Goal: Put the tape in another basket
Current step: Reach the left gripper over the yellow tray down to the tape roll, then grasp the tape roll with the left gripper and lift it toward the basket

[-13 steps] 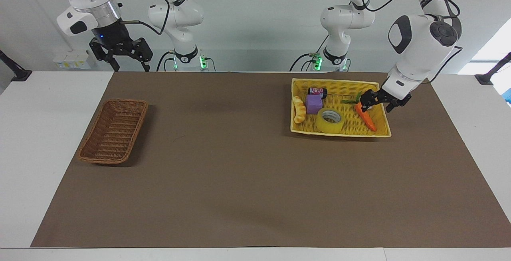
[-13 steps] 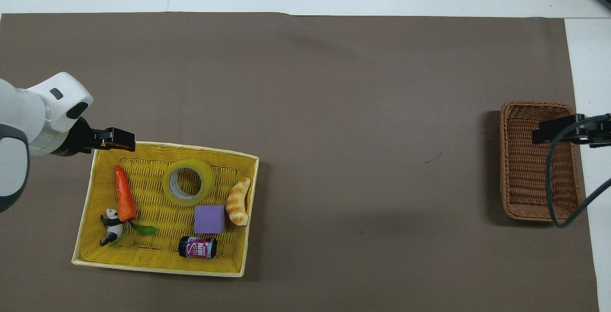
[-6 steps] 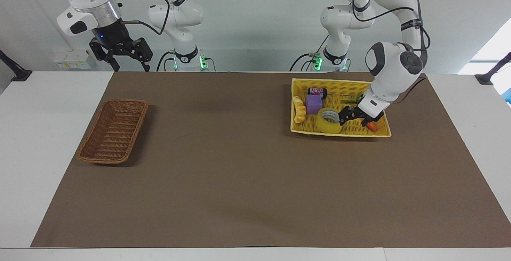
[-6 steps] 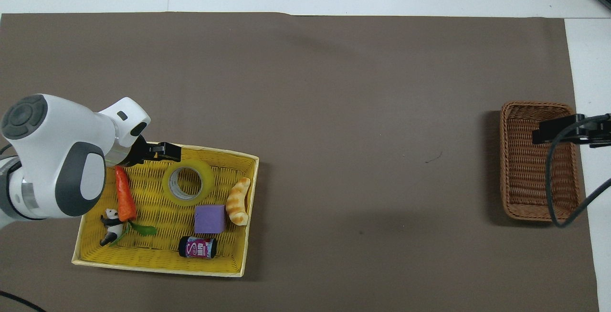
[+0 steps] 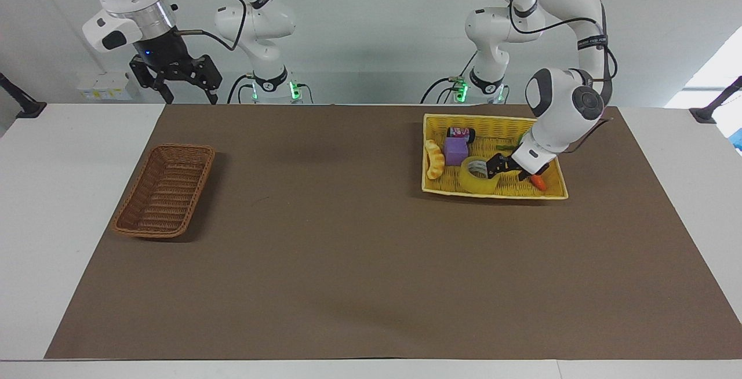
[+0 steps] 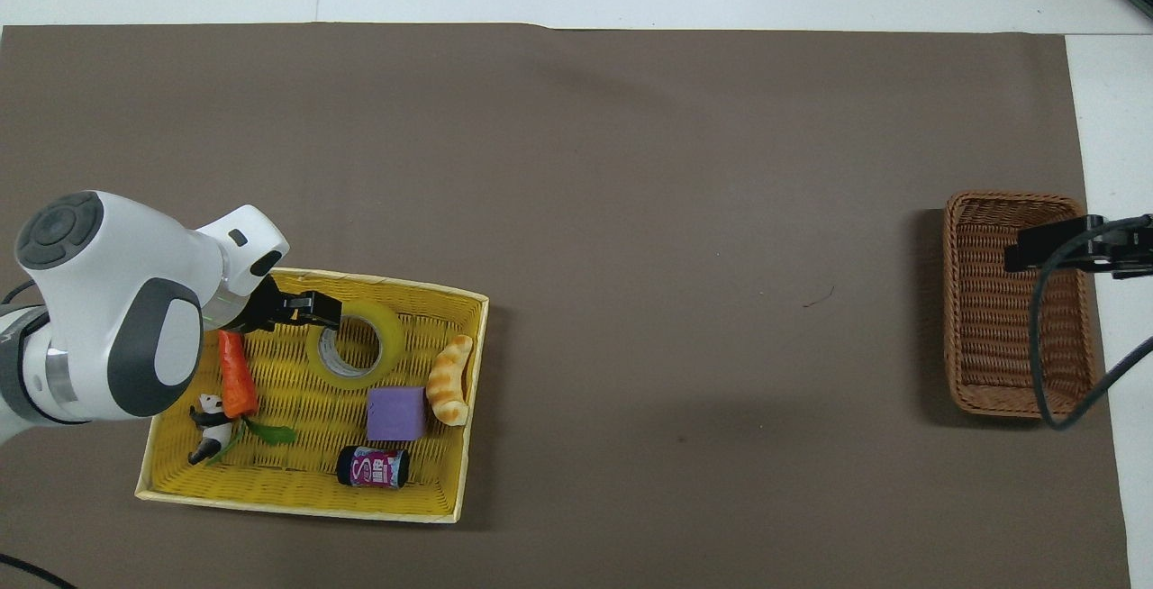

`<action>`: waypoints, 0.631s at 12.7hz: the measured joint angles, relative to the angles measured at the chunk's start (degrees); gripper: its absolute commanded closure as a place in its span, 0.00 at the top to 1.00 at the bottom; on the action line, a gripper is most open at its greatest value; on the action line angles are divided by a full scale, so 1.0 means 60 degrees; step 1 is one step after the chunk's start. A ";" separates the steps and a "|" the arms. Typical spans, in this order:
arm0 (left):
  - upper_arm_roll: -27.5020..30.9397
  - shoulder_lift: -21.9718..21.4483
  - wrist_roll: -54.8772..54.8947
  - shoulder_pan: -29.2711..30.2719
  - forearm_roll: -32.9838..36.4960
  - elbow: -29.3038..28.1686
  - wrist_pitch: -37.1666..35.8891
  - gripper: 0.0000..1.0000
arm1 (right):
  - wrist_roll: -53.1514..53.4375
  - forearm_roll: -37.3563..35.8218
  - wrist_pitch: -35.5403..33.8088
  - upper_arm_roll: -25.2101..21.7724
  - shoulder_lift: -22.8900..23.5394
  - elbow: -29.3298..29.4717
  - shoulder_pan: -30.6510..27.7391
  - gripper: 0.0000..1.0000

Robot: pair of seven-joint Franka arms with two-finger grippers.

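Left gripper [image 5: 493, 169] angled down at translucent yellow ring-shaped tape roll [image 5: 479, 177], fingers spread, straddling its wall. Right gripper [image 5: 175, 80] waits raised, spread.

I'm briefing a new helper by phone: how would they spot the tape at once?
Find the bright yellow woven basket at the left arm's end of the table. In it, beside the purple cube, lies the ring-shaped roll of translucent yellow tape, the only item there with a hole through its middle.
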 measured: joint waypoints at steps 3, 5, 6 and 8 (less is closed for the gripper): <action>-0.0026 -0.0013 0.0002 -0.0022 -0.0039 -0.0365 0.0269 0.07 | 0.0000 0.0000 0.0000 0.0000 0.0000 0.0000 0.0000 1.00; -0.0032 -0.0013 0.0000 -0.0128 -0.0083 -0.0413 0.0278 0.00 | 0.0000 0.0000 0.0000 0.0000 0.0000 0.0000 0.0000 1.00; -0.0045 -0.0015 -0.0001 -0.0139 -0.0090 -0.0413 0.0261 0.00 | 0.0000 0.0000 0.0000 0.0000 0.0000 0.0000 0.0000 1.00; -0.0027 -0.0027 -0.0001 -0.0134 -0.0098 -0.0290 0.0056 0.00 | 0.0000 0.0000 0.0000 0.0000 0.0000 0.0000 0.0000 1.00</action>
